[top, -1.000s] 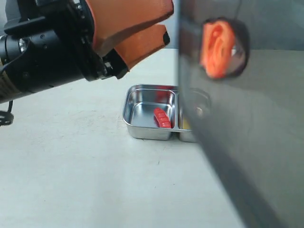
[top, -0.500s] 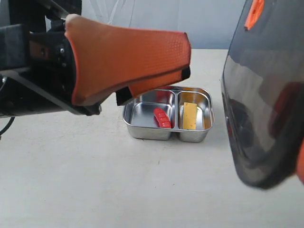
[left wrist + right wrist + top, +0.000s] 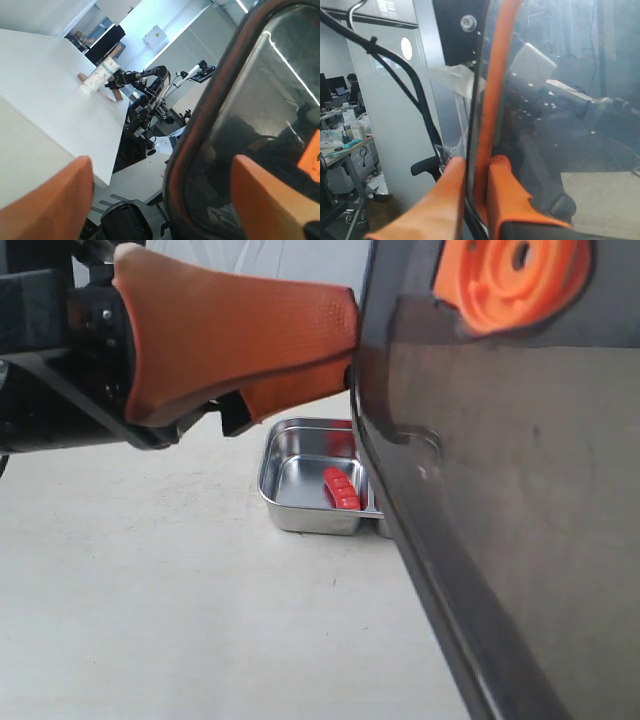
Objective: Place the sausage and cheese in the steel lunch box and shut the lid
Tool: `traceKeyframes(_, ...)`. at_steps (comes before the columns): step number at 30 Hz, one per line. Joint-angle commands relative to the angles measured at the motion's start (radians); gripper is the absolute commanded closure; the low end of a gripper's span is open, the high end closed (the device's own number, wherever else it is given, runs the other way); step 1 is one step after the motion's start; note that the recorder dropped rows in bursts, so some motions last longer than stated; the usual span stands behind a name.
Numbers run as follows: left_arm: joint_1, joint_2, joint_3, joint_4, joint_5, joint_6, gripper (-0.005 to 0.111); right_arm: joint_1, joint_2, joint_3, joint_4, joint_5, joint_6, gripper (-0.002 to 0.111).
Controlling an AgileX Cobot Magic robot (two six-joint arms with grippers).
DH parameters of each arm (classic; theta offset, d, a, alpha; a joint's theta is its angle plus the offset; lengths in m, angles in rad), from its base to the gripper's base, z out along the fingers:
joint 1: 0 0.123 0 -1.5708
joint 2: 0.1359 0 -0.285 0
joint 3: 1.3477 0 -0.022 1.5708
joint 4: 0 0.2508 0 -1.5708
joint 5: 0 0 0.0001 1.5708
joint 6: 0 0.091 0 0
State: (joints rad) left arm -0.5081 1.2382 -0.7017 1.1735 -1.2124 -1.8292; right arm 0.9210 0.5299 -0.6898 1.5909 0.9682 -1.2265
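Note:
The dark translucent lid (image 3: 520, 490) hangs upright close to the exterior camera and fills the right of that view, its orange valve (image 3: 510, 280) at the top. My right gripper (image 3: 477, 170) is shut on the lid's (image 3: 560, 100) rim; the exterior view does not show it. My left gripper (image 3: 345, 350) is open at the lid's left edge. In the left wrist view that edge (image 3: 200, 150) stands between the gripper's (image 3: 160, 200) spread fingers. The steel lunch box (image 3: 290, 525) lies on the table behind, the red sausage (image 3: 341, 488) in its left compartment. The lid hides the cheese.
Beige tabletop (image 3: 150, 620) spreads in front of and left of the lunch box. In the left wrist view a white table with a paper roll (image 3: 97, 80) and other robot arms stand in the background.
The lid has swung left and nearer the exterior camera, now covering the cheese and the right compartment. The left gripper has opened wider and its tips now reach the lid's edge.

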Motion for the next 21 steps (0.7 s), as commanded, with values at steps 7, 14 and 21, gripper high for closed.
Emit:
traceKeyframes(7,0.008,-0.009,-0.073,0.013,-0.009,-0.012,0.041,-0.002,-0.002,-0.003,-0.031,-0.002,0.004,0.109)
traceKeyframes(14,0.008,-0.009,-0.084,0.02,-0.009,0.012,0.046,-0.002,0.043,-0.003,0.024,0.031,0.0,0.109)
traceKeyframes(21,0.008,-0.009,-0.084,0.072,-0.009,0.012,0.046,-0.002,0.062,-0.003,0.047,0.057,-0.015,0.109)
